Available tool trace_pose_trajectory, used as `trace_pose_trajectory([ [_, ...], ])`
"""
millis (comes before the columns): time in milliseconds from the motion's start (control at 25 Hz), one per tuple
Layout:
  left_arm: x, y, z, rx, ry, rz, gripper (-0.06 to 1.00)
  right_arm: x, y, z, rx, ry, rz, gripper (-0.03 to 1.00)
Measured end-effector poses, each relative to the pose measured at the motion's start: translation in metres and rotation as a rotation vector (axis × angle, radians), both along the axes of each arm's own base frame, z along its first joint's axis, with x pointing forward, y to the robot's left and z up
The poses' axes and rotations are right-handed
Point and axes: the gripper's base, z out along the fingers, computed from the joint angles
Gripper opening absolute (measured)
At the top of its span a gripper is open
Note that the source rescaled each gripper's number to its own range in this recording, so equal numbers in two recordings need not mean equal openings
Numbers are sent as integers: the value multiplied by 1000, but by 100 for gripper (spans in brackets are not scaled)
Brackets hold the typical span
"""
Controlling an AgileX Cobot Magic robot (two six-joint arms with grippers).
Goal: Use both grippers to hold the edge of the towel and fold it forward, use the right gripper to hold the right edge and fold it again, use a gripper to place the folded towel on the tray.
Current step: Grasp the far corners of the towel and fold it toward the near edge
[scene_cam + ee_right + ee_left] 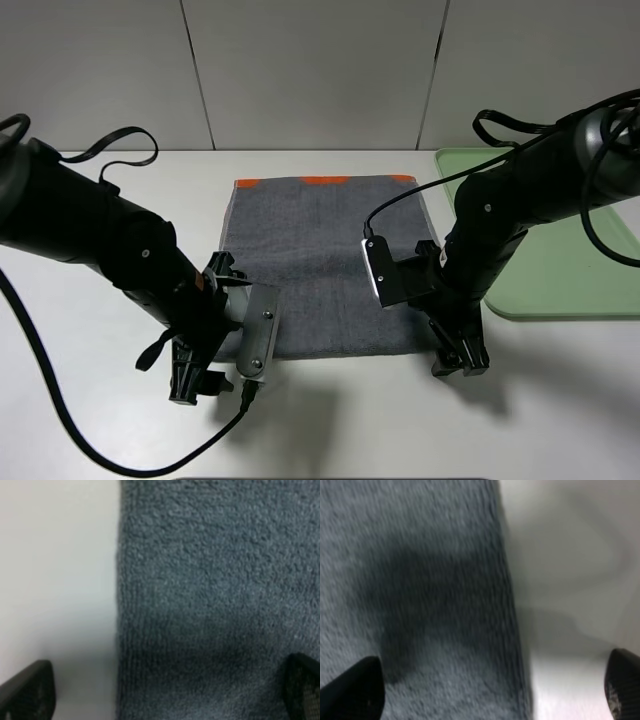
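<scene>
We find the dark grey terry towel (320,260), orange band at its far end, lying flat and unfolded on the white table (330,430), to the left of the pale green plastic tray (560,270). The black left gripper (487,697) and the black right gripper (165,692) hang at its near corners, each spread wide astride the near hem, one fingertip over cloth and one over table, pinching nothing. We judge no fold is made yet: both folds and the placing remain.
</scene>
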Motion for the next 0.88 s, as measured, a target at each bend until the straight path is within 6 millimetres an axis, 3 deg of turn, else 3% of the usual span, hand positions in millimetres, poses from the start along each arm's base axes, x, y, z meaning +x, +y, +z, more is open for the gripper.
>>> trace_pose_trajectory([
  [320,-1,-2,-2,-3,7,10,80,0,1,0,11,2,-15,100],
  [880,0,-2,-5,-1,23,31,78,0,2,0,28,5,-40,100],
])
